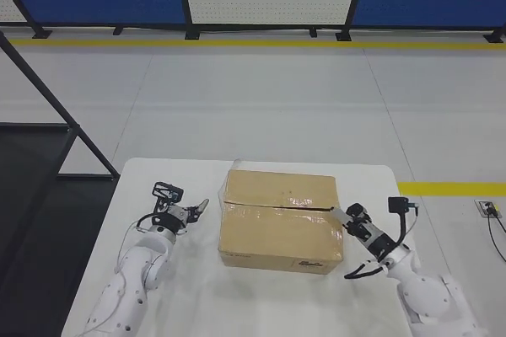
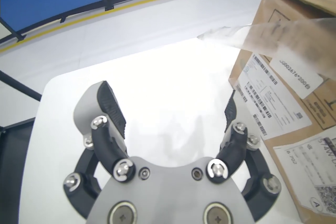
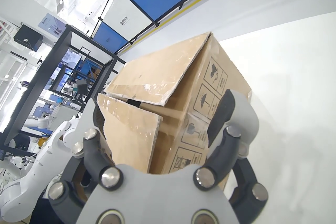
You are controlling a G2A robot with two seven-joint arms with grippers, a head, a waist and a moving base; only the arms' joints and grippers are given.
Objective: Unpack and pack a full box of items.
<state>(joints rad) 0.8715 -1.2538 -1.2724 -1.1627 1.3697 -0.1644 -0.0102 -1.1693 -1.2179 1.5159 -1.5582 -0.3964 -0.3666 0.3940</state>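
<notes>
While its top flaps (image 3: 147, 75) sit only part-lifted, box: brown cardboard box (image 1: 278, 223) on white tabletop (image 1: 194, 286), between both sets of fingers.
left gripper (image 2: 168, 93): fingers spread, empty, box end just beside.
right gripper (image 3: 162, 101): fingers spread, empty, other box end straight ahead.
risk: loose clear tape strip (image 2: 228, 36) may hold a flap; one-sided pull could slide the box.

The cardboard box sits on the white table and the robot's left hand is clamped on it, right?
Not quite. The box sits on the table, but the left hand is open beside it, gripping nothing; the left wrist view shows this.
</notes>
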